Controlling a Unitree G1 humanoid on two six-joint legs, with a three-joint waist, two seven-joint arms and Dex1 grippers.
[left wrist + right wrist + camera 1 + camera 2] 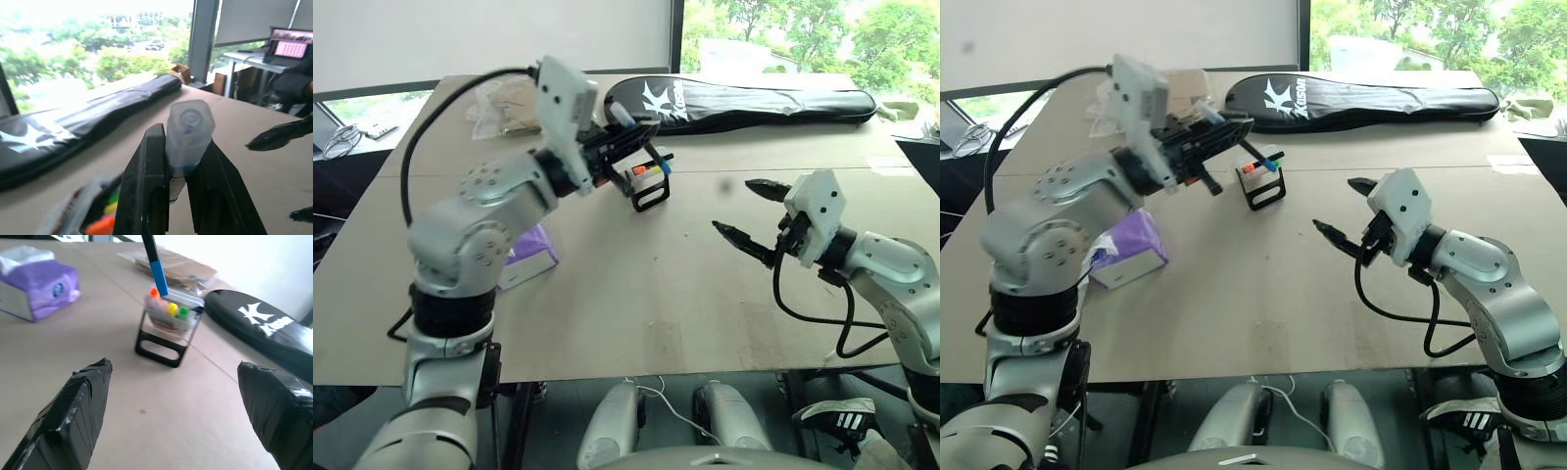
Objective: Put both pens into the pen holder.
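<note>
The left end effector (pixel 631 137) grips the black pen (pixel 154 259), its blue end just above the holder (pixel 168 328) on the tabletop (pixel 656 294), where the orange pen (pixel 154 293) already stands. Best keep the pen upright and lower it straight into the sleeve before letting go. The right end effector (pixel 744 211) hangs spread wide and empty, well apart.

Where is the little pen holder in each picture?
Left eye view: pen holder upper middle, just past the left gripper.
Right eye view: pen holder upper middle.
Left wrist view: bottom left corner, blurred.
Right wrist view: centre.
Shared landmark: the black racket bag behind it.
</note>
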